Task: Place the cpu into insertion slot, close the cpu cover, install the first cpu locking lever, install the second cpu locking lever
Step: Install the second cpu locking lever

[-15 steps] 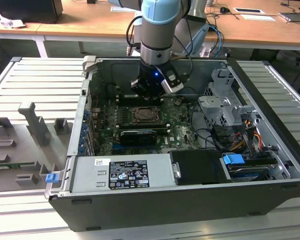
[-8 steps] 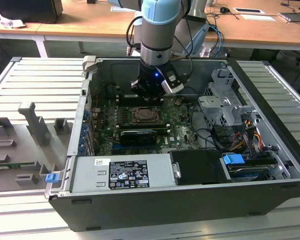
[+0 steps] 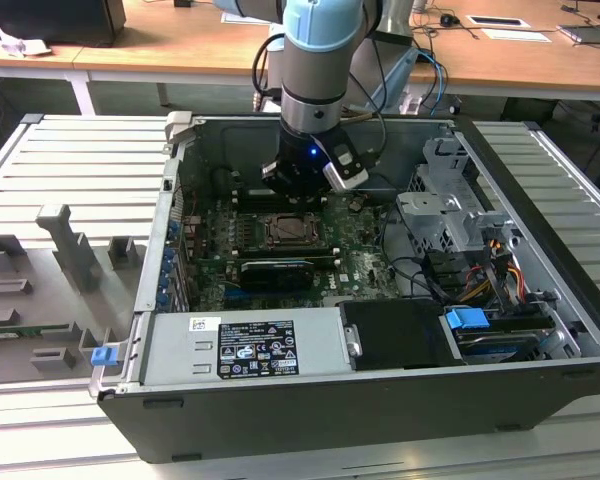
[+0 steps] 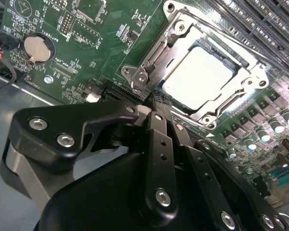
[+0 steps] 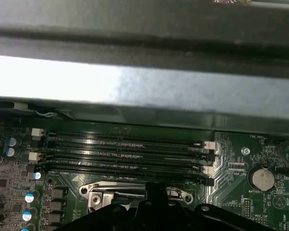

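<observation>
The cpu [image 4: 197, 72] is a pale square chip lying flat in the insertion slot [image 3: 290, 232] amid the green motherboard. The cpu cover [image 4: 183, 33], a metal frame with an open window, lies down flat around the chip. A metal locking lever [image 4: 151, 55] runs along the frame's side nearest my fingers. My gripper [image 4: 156, 102] is shut, black fingers pressed together, their tips right at the socket's edge with nothing seen between them. In the exterior view the gripper [image 3: 305, 190] hangs inside the case just behind the socket. The first wrist view shows the socket's metal rim [image 5: 135, 190].
Long black memory slots [image 5: 125, 154] lie beside the socket. A coin battery [image 4: 37, 48] sits on the board. The grey power supply [image 3: 245, 345], drive cage [image 3: 445, 220] and cables [image 3: 480, 275] crowd the case. Grey fixtures [image 3: 70, 245] stand at the exterior view's left.
</observation>
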### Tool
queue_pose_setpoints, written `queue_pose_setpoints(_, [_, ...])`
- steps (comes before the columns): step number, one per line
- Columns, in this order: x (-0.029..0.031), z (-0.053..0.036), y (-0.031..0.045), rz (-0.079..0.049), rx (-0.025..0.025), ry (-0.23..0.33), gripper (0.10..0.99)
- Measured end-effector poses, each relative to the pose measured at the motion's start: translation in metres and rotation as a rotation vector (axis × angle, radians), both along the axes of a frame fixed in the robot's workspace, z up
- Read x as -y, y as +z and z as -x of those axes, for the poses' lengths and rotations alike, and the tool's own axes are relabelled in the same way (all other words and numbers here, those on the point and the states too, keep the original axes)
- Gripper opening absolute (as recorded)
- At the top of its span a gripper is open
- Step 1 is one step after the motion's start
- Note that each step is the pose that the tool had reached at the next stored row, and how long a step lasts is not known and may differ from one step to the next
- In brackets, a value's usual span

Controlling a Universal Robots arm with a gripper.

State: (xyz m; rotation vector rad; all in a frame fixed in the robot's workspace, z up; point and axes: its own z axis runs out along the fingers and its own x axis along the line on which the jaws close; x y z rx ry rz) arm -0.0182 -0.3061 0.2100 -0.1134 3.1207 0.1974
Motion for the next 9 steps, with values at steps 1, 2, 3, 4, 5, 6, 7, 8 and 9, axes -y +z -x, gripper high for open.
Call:
queue_pose_setpoints(1, [0.0009, 0.0000, 0.0000, 0.000, -0.0001, 0.000, 0.106])
queue_pose_setpoints(2, [0.0017, 0.0000, 0.0000, 0.000, 0.0000, 0.000, 0.106])
queue_pose_setpoints(3, [0.0024, 0.0000, 0.0000, 0.000, 0.0000, 0.000, 0.106])
queue_pose_setpoints(4, [0.0031, 0.0000, 0.0000, 0.000, 0.0000, 0.000, 0.106])
queue_pose_setpoints(5, [0.0042, 0.0000, 0.0000, 0.000, -0.0001, 0.000, 0.106])
queue_pose_setpoints(6, [0.0050, 0.0000, 0.0000, 0.000, -0.0001, 0.000, 0.106])
queue_pose_setpoints(7, [0.0054, 0.0001, 0.0000, 0.000, 0.0000, 0.000, 0.106])
queue_pose_setpoints(8, [0.0056, 0.0001, 0.0009, 0.000, -0.0002, 0.000, 0.106])
queue_pose_setpoints(9, [0.0059, 0.0000, 0.0075, 0.000, -0.0001, 0.000, 0.106])
